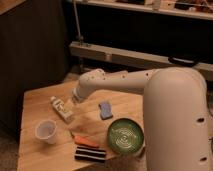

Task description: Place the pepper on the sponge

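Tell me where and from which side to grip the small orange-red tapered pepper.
Probably its thicker middle, from straight above, squeezing across the narrow width. The small orange-red tapered pepper lies flat on the wooden table, and the black-and-white striped flat block sits close along its near side, crowding sideways approaches. The pincer is beside the small white bottle.

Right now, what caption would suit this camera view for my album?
Robot gripper near a small bottle, with the pepper lying apart from the blue sponge on a wooden table.
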`<state>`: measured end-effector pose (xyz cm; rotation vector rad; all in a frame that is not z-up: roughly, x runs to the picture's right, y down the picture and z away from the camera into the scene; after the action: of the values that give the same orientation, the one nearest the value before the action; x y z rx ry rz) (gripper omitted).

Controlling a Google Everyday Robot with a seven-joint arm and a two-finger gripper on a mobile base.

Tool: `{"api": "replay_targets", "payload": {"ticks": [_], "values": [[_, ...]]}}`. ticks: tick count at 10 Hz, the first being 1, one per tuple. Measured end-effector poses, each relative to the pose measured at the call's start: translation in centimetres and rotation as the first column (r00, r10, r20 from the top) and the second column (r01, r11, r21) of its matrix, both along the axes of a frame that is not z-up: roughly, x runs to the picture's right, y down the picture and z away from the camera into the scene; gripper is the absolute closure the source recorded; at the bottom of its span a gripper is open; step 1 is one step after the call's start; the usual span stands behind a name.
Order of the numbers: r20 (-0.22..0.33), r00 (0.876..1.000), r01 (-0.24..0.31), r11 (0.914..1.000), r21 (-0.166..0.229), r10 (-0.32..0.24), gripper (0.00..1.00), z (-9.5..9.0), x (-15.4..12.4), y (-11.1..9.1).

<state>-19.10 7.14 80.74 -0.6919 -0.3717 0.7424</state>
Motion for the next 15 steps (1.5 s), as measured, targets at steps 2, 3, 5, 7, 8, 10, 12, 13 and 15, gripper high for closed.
{"api": "replay_targets", "payload": {"ticks": [2,3,5,7,8,10,12,13,15], "values": [[0.0,1.0,0.0,1.0,0.0,0.0,0.2,0.0,0.0,0.0],[0.0,1.0,0.0,1.0,0.0,0.0,0.2,0.0,0.0,0.0],[0.0,1.0,0.0,1.0,0.0,0.0,0.2,0.0,0.0,0.0],[0.0,1.0,0.0,1.0,0.0,0.0,0.2,0.0,0.0,0.0],[0.0,1.0,0.0,1.0,0.0,0.0,0.2,0.0,0.0,0.0],[0.0,1.0,0.001,1.0,0.001,-0.001,0.2,0.0,0.0,0.0],[0.004,1.0,0.001,0.9999,0.016,-0.001,0.2,-0.3,0.2,0.2],[-0.006,1.0,0.003,0.9995,0.032,-0.003,0.2,-0.5,1.0,0.4],[-0.06,0.998,0.017,0.9982,0.057,-0.013,0.2,-1.0,3.5,1.1]]}}
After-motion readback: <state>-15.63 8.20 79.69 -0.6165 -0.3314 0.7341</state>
